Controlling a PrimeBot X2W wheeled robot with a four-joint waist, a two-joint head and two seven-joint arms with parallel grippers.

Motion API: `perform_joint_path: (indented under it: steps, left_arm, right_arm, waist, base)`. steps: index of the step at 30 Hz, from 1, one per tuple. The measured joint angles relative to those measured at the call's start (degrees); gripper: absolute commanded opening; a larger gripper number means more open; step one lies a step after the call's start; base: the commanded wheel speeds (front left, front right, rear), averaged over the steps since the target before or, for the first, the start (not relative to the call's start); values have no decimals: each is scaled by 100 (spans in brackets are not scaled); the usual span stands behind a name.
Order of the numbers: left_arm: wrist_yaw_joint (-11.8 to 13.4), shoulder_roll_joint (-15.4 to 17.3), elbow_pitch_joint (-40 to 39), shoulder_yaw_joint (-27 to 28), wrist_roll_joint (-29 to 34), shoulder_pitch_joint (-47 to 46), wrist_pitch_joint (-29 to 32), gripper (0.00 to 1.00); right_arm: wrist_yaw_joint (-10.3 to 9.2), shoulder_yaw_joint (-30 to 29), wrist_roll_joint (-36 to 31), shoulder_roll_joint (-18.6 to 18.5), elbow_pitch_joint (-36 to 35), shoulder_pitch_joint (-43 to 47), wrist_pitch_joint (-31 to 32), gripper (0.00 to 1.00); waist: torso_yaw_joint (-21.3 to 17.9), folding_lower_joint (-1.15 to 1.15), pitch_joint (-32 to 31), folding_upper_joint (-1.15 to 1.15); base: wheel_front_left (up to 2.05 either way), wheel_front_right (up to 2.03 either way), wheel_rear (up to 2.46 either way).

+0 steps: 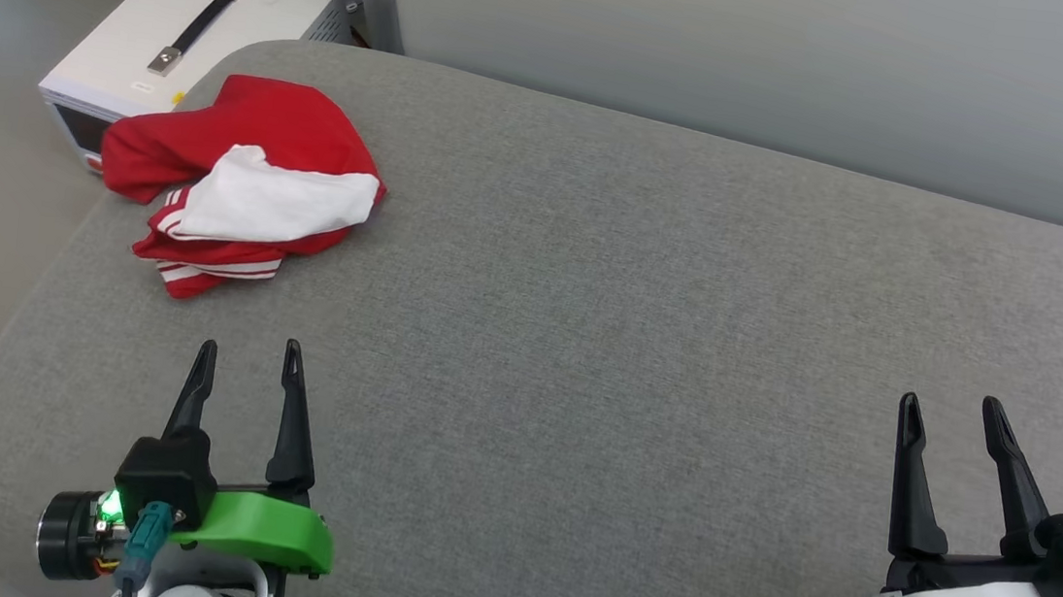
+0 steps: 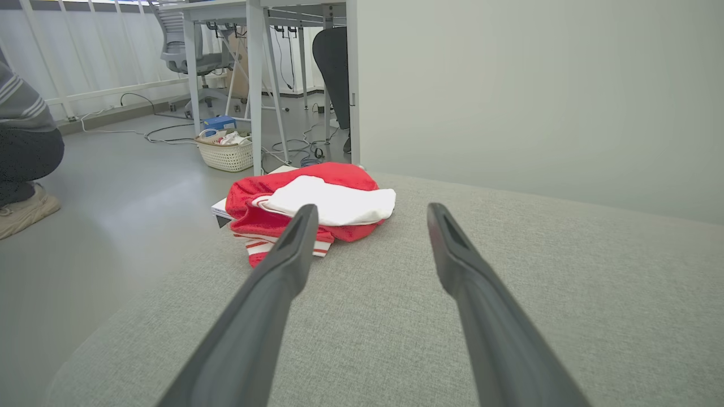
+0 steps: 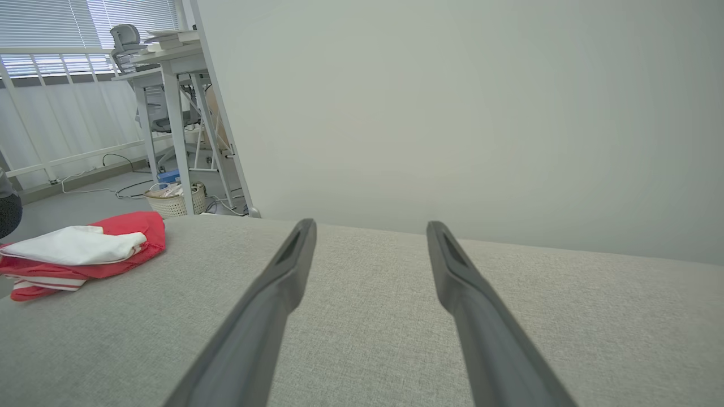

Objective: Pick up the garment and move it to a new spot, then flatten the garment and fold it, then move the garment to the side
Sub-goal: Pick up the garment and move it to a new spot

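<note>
The garment (image 1: 241,178) lies crumpled in a heap at the far left corner of the grey padded surface (image 1: 646,329), red with a white sleeve on top and striped trim at its near edge. It hangs slightly over the left edge. My left gripper (image 1: 250,359) is open, a short way in front of the heap, touching nothing. In the left wrist view the garment (image 2: 311,206) sits just beyond the tips of my left gripper (image 2: 370,217). My right gripper (image 1: 950,412) stands open over bare fabric at the lower right. The right wrist view has the garment (image 3: 79,254) far left of my right gripper (image 3: 370,232).
A white box with a black handle (image 1: 191,32) stands on the floor just past the surface's far left corner. A pale wall (image 1: 808,62) runs behind. A woven basket (image 2: 226,152), desk legs and cables sit on the floor beyond; a person's foot (image 2: 22,209) shows at the left.
</note>
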Motion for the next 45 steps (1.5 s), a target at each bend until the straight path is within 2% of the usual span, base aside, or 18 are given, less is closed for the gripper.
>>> perform_joint_path:
  steps: [21, 26, 33, 38, 45]
  left_arm:
    - [56, 0, -2, 194, -244, -34, 0, 100]
    - [56, 0, -2, 208, -245, -32, 0, 100]
    - [52, 0, 16, 250, -293, -42, 0, 100]
    - [-194, 0, 53, 497, -249, -474, 0, 100]
    - [-664, 121, 198, 1261, -252, -1681, 0, 100]
  right_arm:
    - [0, 73, -114, 11, -36, -28, 0, 100]
    - [0, 80, -121, 12, -36, -43, 0, 100]
    - [0, 110, -135, 12, -34, -50, 0, 100]
    - [0, 143, -267, 14, -92, -188, -1, 100]
    - [0, 250, -494, -124, -288, -481, -1, 100]
  waist:
    - [1252, 0, 157, 0]
    - [1364, -1, 176, 0]
    - [1310, -1, 172, 0]
    - [1202, 0, 297, 0]
    - [971, 0, 703, 0]
  base:
    - [0, 0, 0]
    - [0, 0, 0]
    - [0, 0, 0]
    - [0, 0, 0]
    - [0, 0, 0]
